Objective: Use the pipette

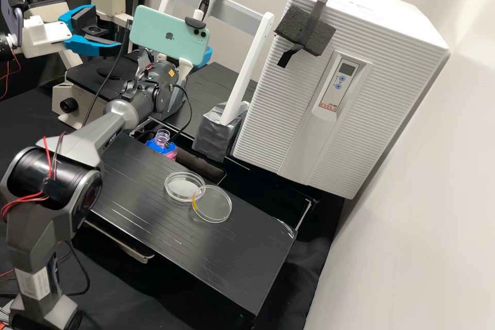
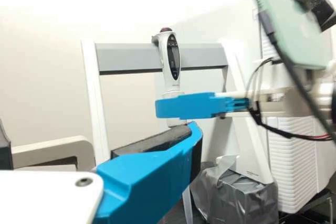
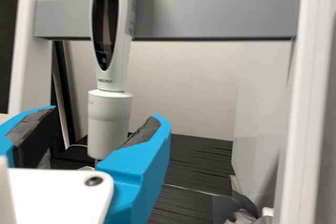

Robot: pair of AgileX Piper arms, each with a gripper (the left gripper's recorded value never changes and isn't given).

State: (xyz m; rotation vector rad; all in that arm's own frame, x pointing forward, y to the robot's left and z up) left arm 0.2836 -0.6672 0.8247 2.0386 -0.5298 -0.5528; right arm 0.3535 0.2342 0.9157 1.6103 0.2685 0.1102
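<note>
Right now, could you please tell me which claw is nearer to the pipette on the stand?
Right. The right claw is open and straddles the pipette at its lower barrel; the left claw hangs farther off, by the microscope.

White pipette [image 3: 110,77], black ribbed platform [image 1: 206,247], apparently blue-and-pink bottle [image 1: 164,145].

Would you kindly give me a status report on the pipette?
Left gripper open, apart. Right gripper open, straddling pipette, which hangs on rack. No obstruction.

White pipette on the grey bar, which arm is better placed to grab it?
Right. The right end effector straddles the barrel of the white pipette, open; the left end effector sits farther off by the beige microscope.
</note>
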